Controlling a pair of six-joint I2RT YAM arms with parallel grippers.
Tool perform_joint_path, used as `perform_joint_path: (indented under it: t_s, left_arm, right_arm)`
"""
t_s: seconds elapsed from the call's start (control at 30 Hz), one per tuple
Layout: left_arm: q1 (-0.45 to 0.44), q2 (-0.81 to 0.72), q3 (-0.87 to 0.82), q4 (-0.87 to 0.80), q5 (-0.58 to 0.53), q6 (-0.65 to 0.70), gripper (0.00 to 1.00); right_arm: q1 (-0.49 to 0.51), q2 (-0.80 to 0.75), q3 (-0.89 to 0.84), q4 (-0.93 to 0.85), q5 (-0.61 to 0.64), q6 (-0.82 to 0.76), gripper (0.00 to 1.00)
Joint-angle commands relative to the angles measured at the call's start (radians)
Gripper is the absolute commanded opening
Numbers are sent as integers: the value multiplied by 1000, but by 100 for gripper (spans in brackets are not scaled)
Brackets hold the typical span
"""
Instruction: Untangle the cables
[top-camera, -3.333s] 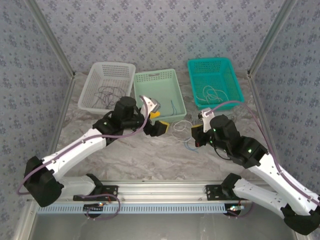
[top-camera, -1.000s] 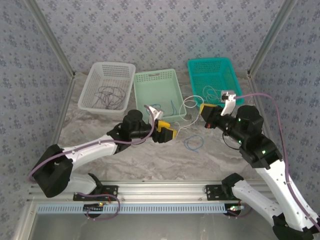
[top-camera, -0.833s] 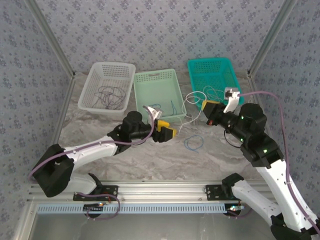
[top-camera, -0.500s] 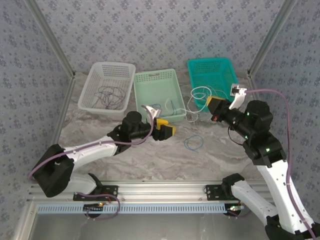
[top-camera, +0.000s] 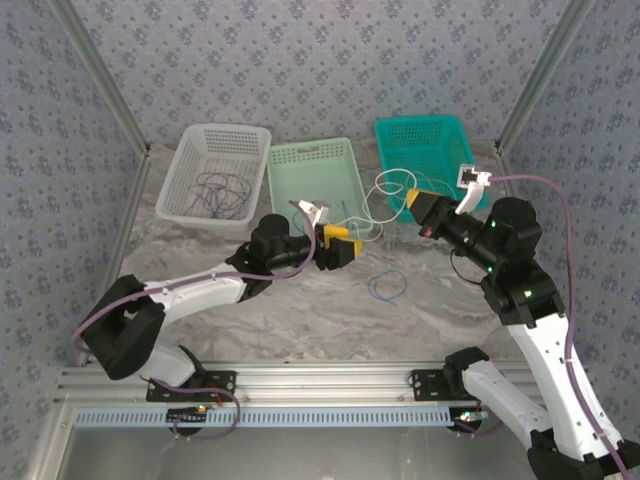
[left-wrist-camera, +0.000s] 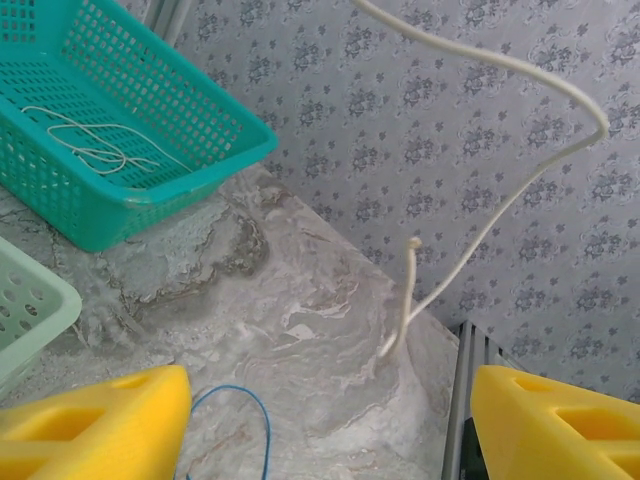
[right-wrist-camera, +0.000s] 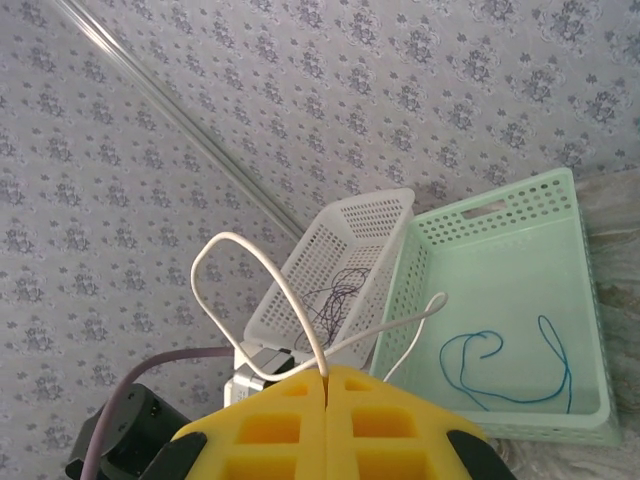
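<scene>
My right gripper (top-camera: 417, 204) is shut on a white cable (top-camera: 384, 194), which loops in the air between the mint and teal baskets. In the right wrist view the cable (right-wrist-camera: 262, 272) rises from the closed yellow jaws (right-wrist-camera: 325, 378). My left gripper (top-camera: 343, 246) stands open near the mint basket's front corner, nothing between its fingers (left-wrist-camera: 95, 425); the white cable's end (left-wrist-camera: 497, 212) hangs ahead of it. A blue cable (top-camera: 388, 285) lies on the table, also seen by the left finger (left-wrist-camera: 255, 418). A dark purplish cable (top-camera: 215, 189) lies in the white basket.
The white basket (top-camera: 196, 150), mint basket (top-camera: 310, 152) holding another blue cable (right-wrist-camera: 500, 362), and teal basket (top-camera: 422, 124) holding another white cable (left-wrist-camera: 90, 150) line the back. Metal frame posts stand at both sides.
My right gripper has lifted the white cable off the table, up and back toward the teal basket. My left gripper has shifted slightly back and right, staying open.
</scene>
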Motion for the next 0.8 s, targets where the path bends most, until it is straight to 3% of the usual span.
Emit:
perform_joint_path:
  t_s: [0.0, 0.6, 0.7, 0.77]
  left_arm:
    - [-7, 22, 58, 73, 18, -13, 73]
    - [-16, 159, 125, 174, -17, -69, 70]
    - [-16, 171, 147, 156, -16, -62, 67]
    - [-16, 180, 154, 159, -16, -62, 59]
  right_arm:
    - [-5, -8, -17, 71, -25, 60, 0]
    - [-5, -17, -52, 135, -38, 117, 0]
    - [-5, -17, -56, 143, -39, 126, 0]
    - [-6, -17, -58, 147, -43, 125, 0]
